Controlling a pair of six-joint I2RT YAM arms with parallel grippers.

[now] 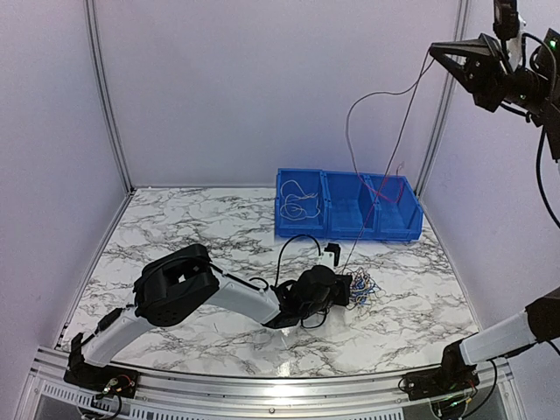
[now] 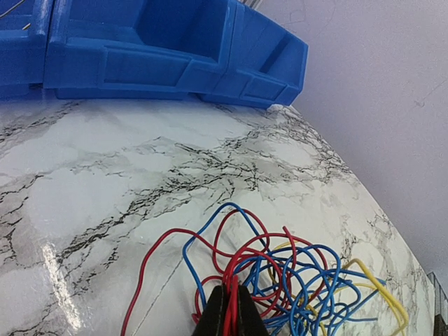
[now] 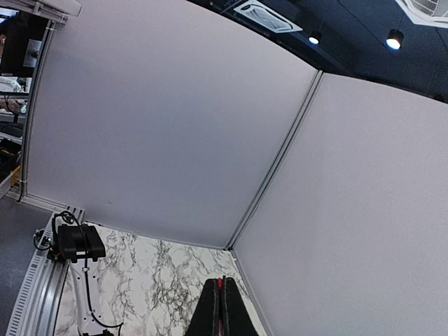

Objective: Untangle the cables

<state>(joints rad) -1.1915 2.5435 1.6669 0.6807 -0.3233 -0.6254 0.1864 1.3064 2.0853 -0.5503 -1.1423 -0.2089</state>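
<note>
The cables [image 2: 287, 276] are red, blue and yellow; the surface [image 2: 126, 175] is white marble-patterned with dark grey veins; the bins [image 2: 161, 70] are bright blue; the walls [image 1: 262, 87] are plain pale lilac-white

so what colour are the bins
The bins are blue, best seen in the top external view.

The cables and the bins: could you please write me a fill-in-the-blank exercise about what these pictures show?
1. The cables, gripped by the shut left gripper, are red, yellow and ___.
2. The shut right gripper holds one ___ wire high above the table.
3. The blue bins form a row of ___.
Missing words: blue; red; three.
</note>
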